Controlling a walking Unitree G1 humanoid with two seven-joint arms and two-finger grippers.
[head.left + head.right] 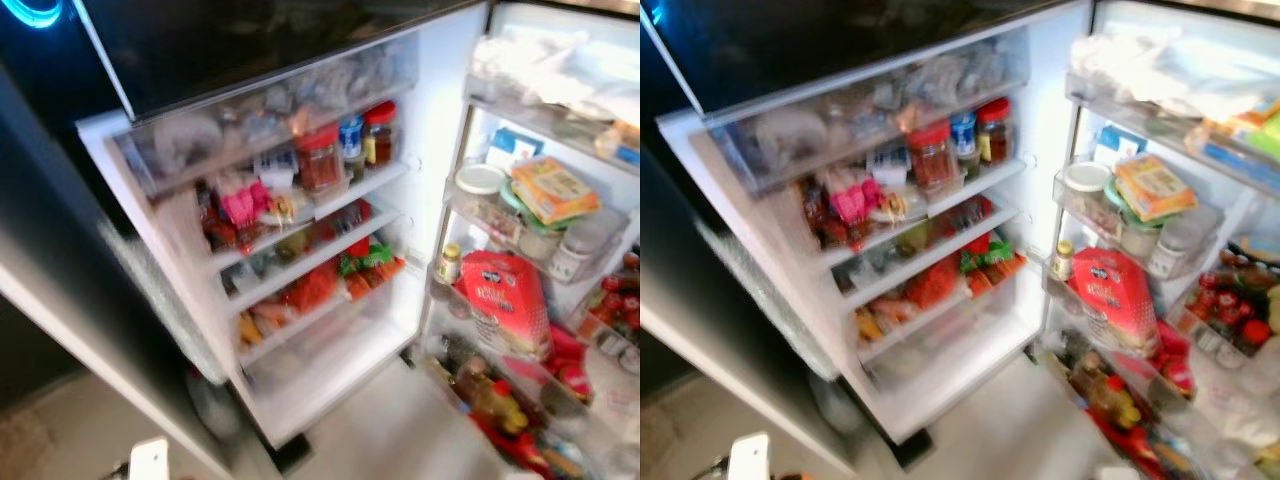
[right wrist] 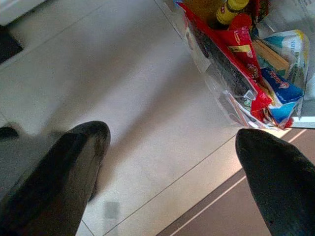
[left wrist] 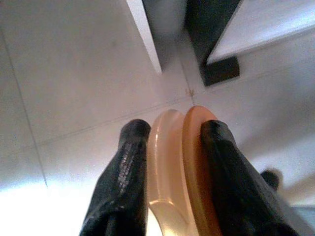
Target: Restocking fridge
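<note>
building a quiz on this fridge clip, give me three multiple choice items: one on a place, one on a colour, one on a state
1. Where does the big red bag sit?
A. in a door bin on the right
B. on the floor
C. on the top shelf

2. What colour are the lids on the jars on the upper shelf?
A. green
B. red
C. white

3. How is the left hand?
A. open, holding nothing
B. shut on a pale orange ring
C. open around a bottle

Answers: 1 A, it stands in the clear door bin. 2 B, the lids are red. 3 B, both black fingers press the ring.
</note>
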